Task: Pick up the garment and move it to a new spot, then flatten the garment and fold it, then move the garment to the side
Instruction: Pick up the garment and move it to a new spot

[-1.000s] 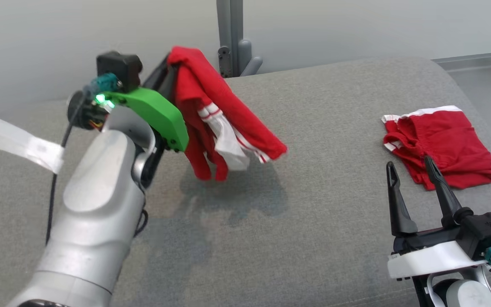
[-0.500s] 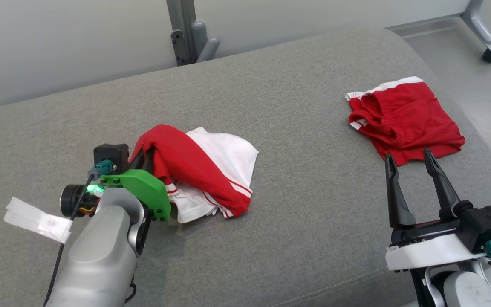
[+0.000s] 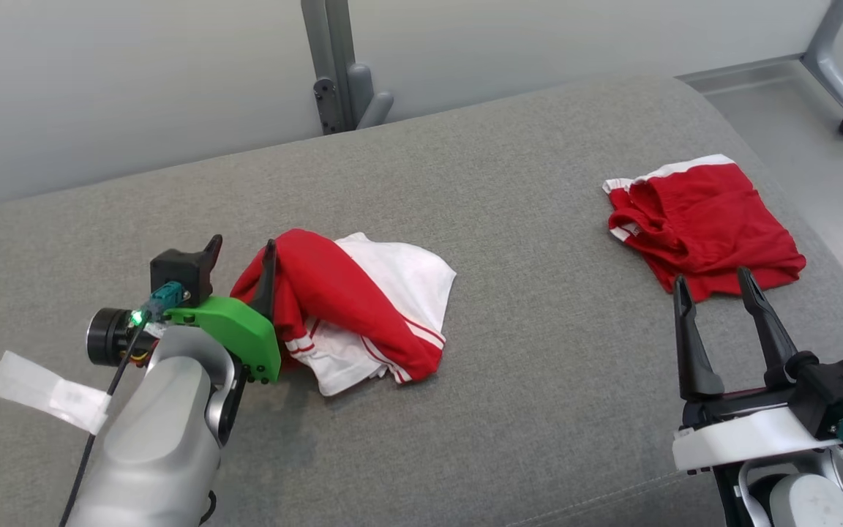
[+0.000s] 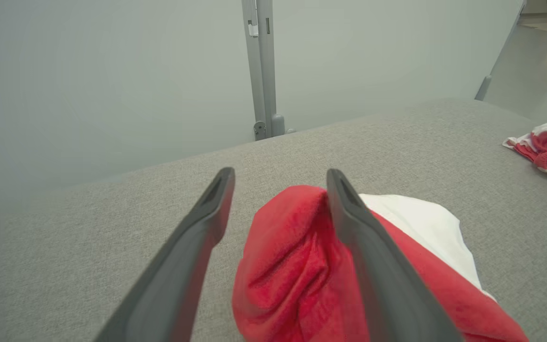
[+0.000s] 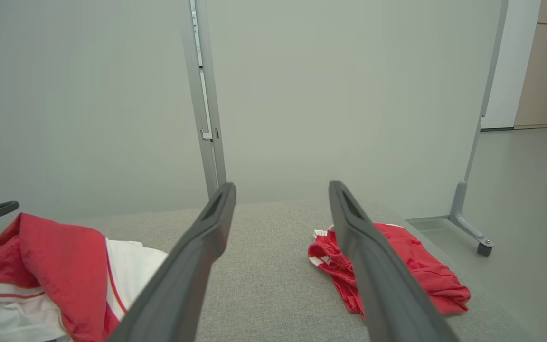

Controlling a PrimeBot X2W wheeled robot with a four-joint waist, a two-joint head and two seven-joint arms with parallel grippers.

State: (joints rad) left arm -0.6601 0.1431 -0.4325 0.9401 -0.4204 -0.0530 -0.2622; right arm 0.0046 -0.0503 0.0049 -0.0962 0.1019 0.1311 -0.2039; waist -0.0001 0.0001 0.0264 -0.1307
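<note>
The garment (image 3: 363, 307), red with white panels and stripes, lies crumpled on the grey padded surface (image 3: 524, 219), left of centre. My left gripper (image 3: 241, 256) stands open at the garment's left end. One of its fingers (image 3: 268, 274) rests against the red fold, the other stands apart over bare fabric. In the left wrist view the red fold of the garment (image 4: 292, 266) bulges between the spread fingers of the left gripper (image 4: 279, 175). My right gripper (image 3: 711, 278) is open and empty at the lower right. The right wrist view shows the right gripper (image 5: 281, 186) and the garment (image 5: 50, 256) far left.
A second red garment (image 3: 699, 219) with a white band lies bunched at the surface's right end, just beyond my right fingertips. A grey partition post (image 3: 334, 66) stands behind the surface, and a wheeled frame leg (image 3: 842, 88) is on the floor at the far right.
The garment, held up in the air a second ago, came down onto the surface. My left gripper has since opened and let it go. The head camera also shifted.
</note>
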